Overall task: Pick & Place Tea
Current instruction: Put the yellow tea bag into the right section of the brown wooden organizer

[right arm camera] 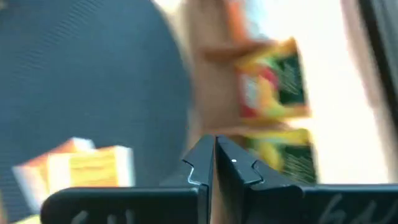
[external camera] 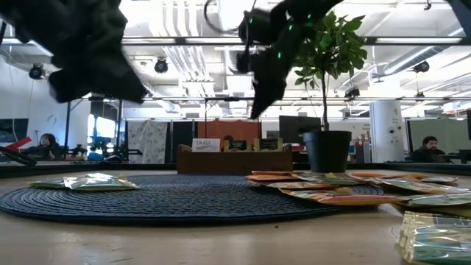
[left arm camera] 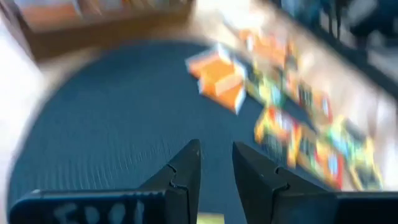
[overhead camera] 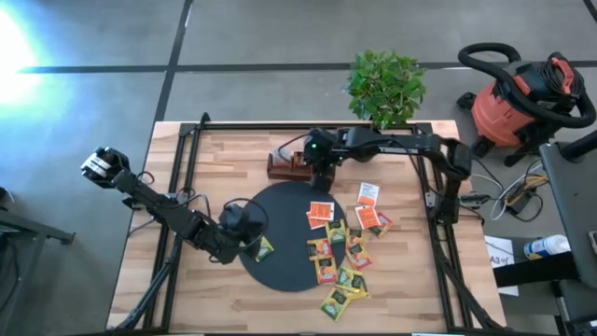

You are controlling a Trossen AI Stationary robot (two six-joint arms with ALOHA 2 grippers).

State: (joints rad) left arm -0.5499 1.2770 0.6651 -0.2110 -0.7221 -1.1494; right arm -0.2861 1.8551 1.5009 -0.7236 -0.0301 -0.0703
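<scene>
Now between picks, judged. Landmark: black mat (overhead camera: 284, 238). Left gripper (overhead camera: 250, 227) over mat's left edge, fingers parted with empty gap; one yellow-green sachet (overhead camera: 266, 248) on mat just beside it. Right gripper (overhead camera: 320, 161) by mat's far edge, near wooden box (overhead camera: 287, 164), fingers pressed together, nothing between. Tea sachets (overhead camera: 347, 250) scattered over mat's right part and on bare table beyond. Next move, likely: lower one gripper onto single sachet, pinch thin edge, avoid overlapped neighbours.
</scene>
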